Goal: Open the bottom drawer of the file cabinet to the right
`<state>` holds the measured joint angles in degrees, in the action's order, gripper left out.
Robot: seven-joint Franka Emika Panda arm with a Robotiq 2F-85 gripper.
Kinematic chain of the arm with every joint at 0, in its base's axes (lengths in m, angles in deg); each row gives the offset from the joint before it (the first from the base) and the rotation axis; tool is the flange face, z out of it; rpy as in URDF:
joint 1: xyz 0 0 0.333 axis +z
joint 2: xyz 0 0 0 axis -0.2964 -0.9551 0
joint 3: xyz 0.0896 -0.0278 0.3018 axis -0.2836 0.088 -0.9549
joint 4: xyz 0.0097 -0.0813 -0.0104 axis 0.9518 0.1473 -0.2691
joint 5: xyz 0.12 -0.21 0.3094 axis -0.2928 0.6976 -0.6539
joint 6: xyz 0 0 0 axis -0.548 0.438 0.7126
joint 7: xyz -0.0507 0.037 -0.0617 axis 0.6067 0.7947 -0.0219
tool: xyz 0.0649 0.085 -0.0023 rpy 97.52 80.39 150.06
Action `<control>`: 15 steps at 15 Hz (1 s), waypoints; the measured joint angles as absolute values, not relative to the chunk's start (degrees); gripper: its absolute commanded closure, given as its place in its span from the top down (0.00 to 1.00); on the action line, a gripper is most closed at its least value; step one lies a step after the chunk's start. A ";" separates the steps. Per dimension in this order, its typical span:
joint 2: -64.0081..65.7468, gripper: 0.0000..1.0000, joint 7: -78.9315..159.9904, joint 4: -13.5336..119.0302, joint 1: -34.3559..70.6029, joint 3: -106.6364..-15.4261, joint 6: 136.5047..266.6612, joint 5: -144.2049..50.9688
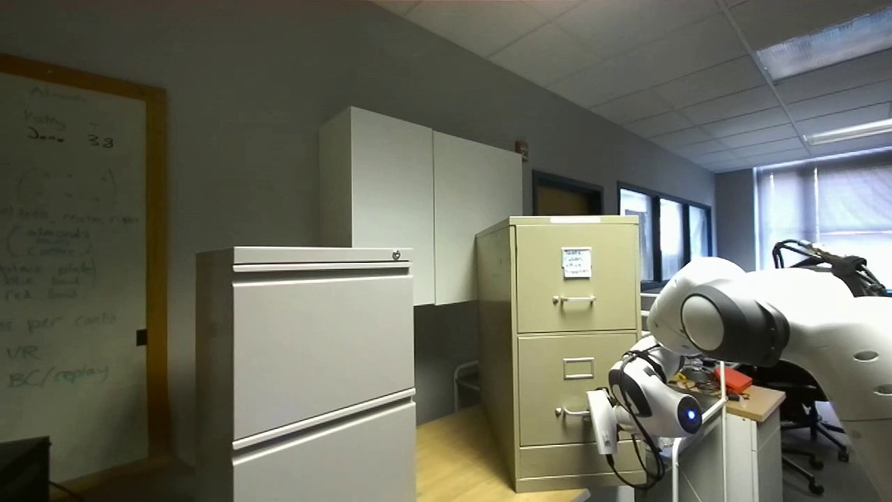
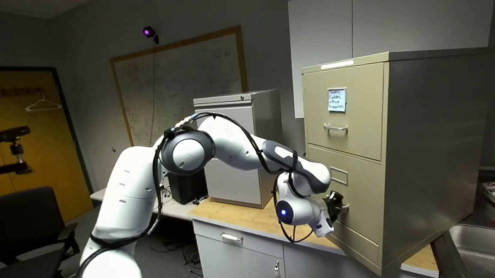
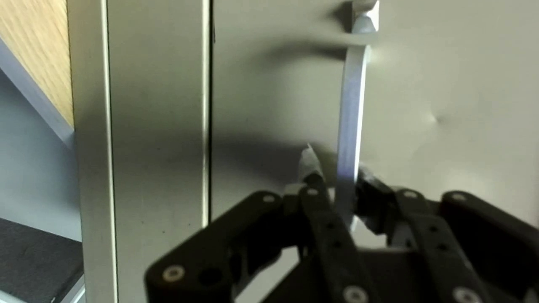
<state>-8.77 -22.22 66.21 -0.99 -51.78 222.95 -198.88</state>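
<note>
We judged that taking hold of the handle (image 3: 350, 122) was the step in hand, with the pull not yet made. The bottom drawer (image 1: 575, 394) looked flush, at six o'clock from the top drawer (image 1: 577, 287), in the file cabinet (image 2: 437, 149), which stood on the bench (image 2: 243, 215) at about three o'clock in an exterior view. In the wrist view our tool (image 3: 339, 176) lay toward six o'clock, its jaws parted narrowly, either side of the handle; a gap showed on the nine o'clock side, so we saw no firm grip, and whether the three o'clock side touched we could not tell. The next move, we thought, called for closing on the handle, then a straight, steady pull outward.
</note>
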 measured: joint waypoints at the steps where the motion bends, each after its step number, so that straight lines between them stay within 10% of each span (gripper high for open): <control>1: -8.79 0.04 -22.22 66.20 -0.98 -51.77 222.69 -198.88; 15: -8.55 0.06 -21.14 66.34 -0.57 -51.42 223.16 -198.70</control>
<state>-8.55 -21.14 66.34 -0.57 -51.42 223.16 -198.70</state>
